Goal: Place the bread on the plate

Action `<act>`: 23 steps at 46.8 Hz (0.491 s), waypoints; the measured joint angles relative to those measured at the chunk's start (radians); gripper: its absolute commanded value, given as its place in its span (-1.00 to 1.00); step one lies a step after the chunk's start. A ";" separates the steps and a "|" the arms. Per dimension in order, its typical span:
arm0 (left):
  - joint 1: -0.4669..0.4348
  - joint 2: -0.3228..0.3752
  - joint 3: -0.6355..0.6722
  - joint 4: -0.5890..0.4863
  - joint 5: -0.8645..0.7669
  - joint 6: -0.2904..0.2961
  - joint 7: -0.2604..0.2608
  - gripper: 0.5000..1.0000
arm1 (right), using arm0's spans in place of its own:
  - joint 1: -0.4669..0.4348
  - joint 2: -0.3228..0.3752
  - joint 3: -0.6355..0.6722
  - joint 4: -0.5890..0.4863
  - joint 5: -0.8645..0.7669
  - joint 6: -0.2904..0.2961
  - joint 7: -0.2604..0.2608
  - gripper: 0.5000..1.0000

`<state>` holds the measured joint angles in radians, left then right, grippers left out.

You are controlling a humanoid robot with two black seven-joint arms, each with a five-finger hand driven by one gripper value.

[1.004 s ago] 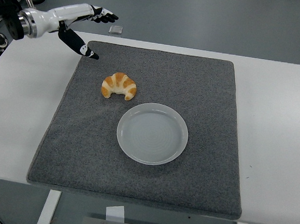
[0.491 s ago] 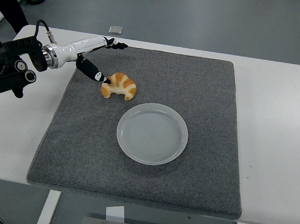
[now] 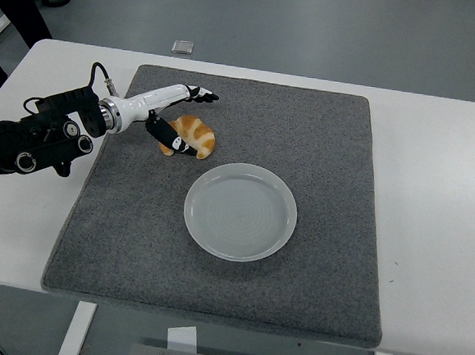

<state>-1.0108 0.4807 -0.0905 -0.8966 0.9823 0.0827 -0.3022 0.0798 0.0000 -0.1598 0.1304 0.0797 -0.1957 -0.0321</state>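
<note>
No legible writing observed. Left hand (image 3: 179,117) is over the bread (image 3: 193,134), thumb against its near side, fingers extended apart beyond it, not clamped. Bread lies on grey mat (image 3: 322,143), just beside the empty plate (image 3: 240,211). Mat's right half unobstructed.

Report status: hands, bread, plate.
Left hand open, straddling bread, no grip yet. Right hand not in view. Bread on mat, beside the plate. Path to plate clear.
</note>
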 measured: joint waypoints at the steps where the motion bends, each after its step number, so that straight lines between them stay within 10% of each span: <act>1: 0.001 0.000 0.000 0.001 0.000 0.003 0.000 0.93 | 0.000 0.000 0.000 0.000 0.000 0.000 0.000 0.81; 23: 0.033 -0.041 0.001 0.042 0.000 0.041 -0.029 0.86 | 0.000 0.000 0.000 -0.002 0.000 -0.002 0.000 0.81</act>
<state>-0.9778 0.4394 -0.0900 -0.8544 0.9822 0.1238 -0.3317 0.0797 0.0000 -0.1596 0.1288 0.0797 -0.1979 -0.0323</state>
